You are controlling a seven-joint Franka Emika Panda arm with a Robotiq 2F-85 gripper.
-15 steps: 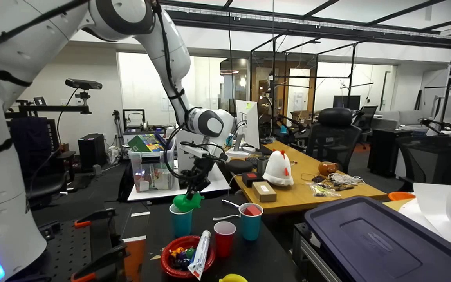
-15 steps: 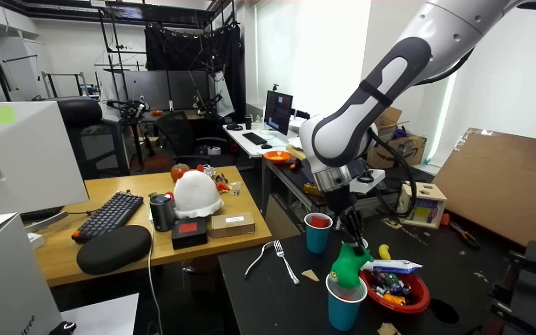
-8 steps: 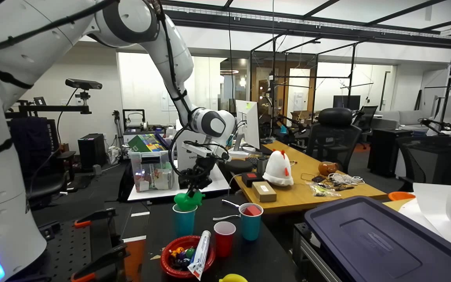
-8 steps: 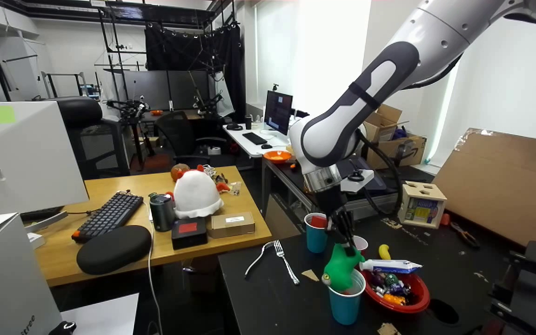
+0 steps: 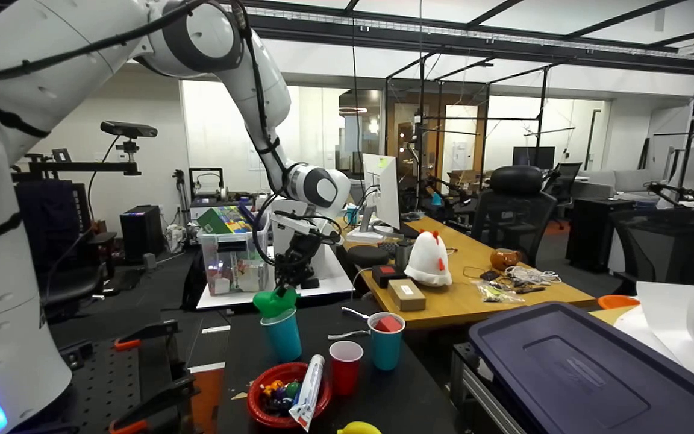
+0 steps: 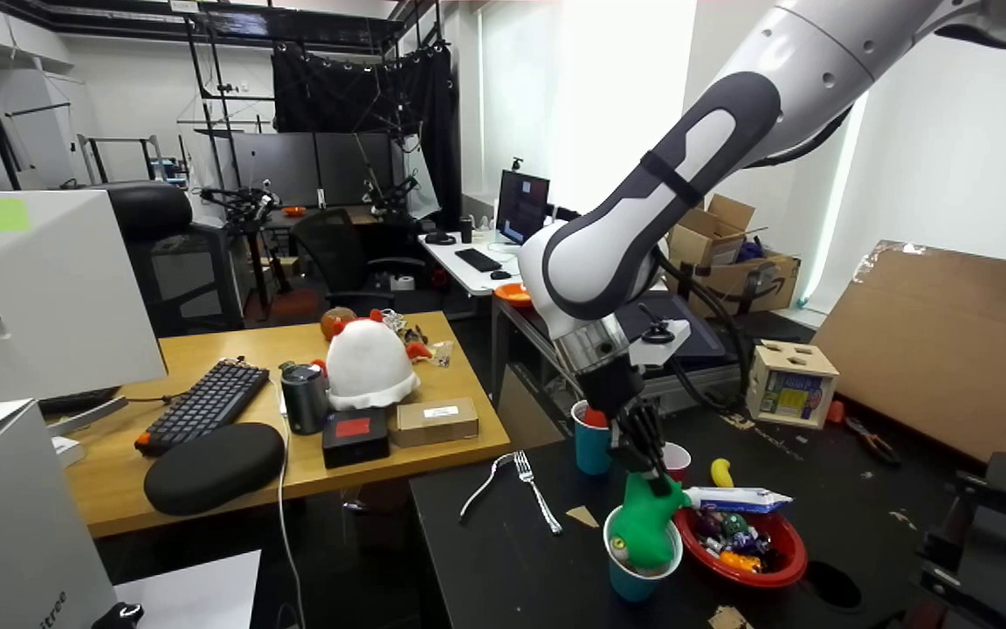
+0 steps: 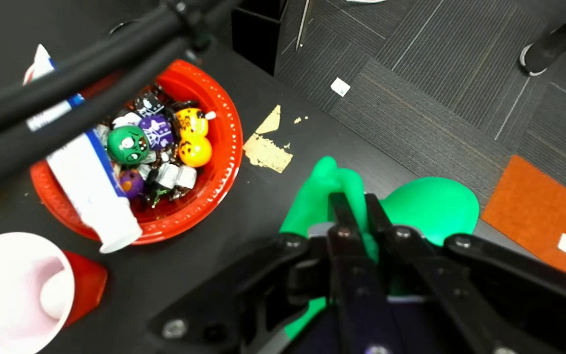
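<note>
Around the green toy (image 6: 644, 528), the teal cup (image 5: 284, 339) (upright earlier) now leans.

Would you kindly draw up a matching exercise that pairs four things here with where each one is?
Things
1. green toy
2. tube
3. fork
4. white plush

Places
A. on the wooden desk
B. lying across the red bowl
C. in the gripper, at the mouth of a teal cup
D. on the black table

Pairs: 1-C; 2-B; 3-D; 4-A
</note>
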